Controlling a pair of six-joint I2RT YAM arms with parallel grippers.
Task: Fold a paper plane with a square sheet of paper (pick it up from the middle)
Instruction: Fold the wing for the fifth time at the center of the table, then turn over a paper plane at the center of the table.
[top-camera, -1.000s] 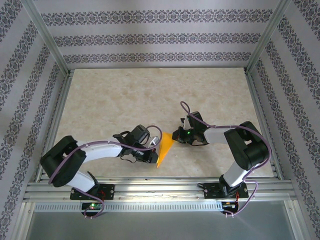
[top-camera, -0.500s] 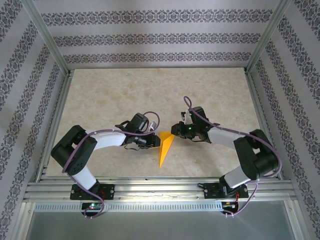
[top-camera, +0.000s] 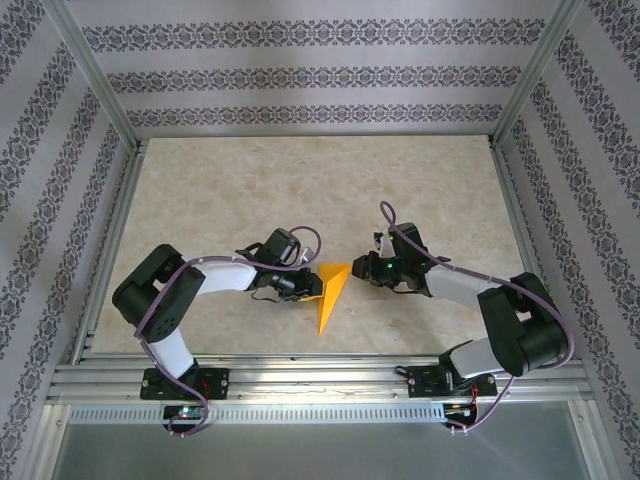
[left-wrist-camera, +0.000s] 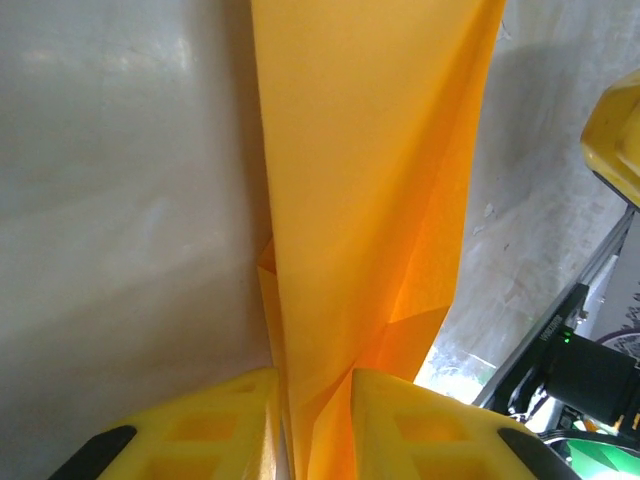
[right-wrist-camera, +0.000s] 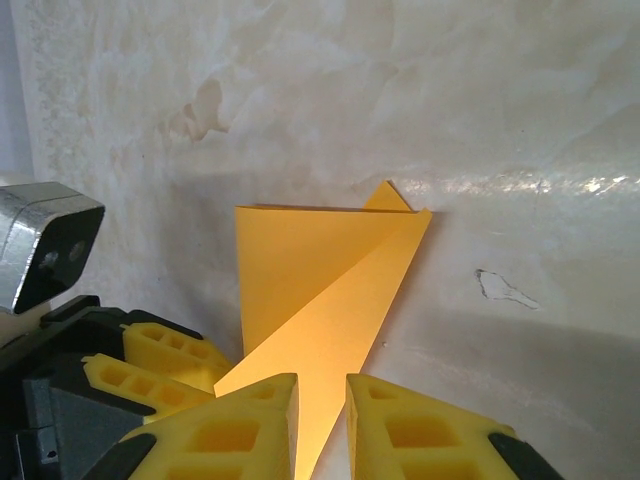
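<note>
The square sheet of paper is bright orange and folded into a narrow pointed wedge, like a paper plane. It lies on the table with its tip toward the near edge. My left gripper is at its left side. In the left wrist view the paper runs up through the narrow gap between the yellow fingers of the left gripper, which stands slightly open. My right gripper is at the wide end, also slightly open. In the right wrist view the paper shows flat below the right gripper.
The beige marbled table is fenced by aluminium rails and patterned walls. The two grippers nearly face each other across the paper. The left gripper's yellow fingers show low on the left in the right wrist view.
Both jaws have parted a little from shut. Both arms have shifted around the paper, which is still about as far from the near edge.
</note>
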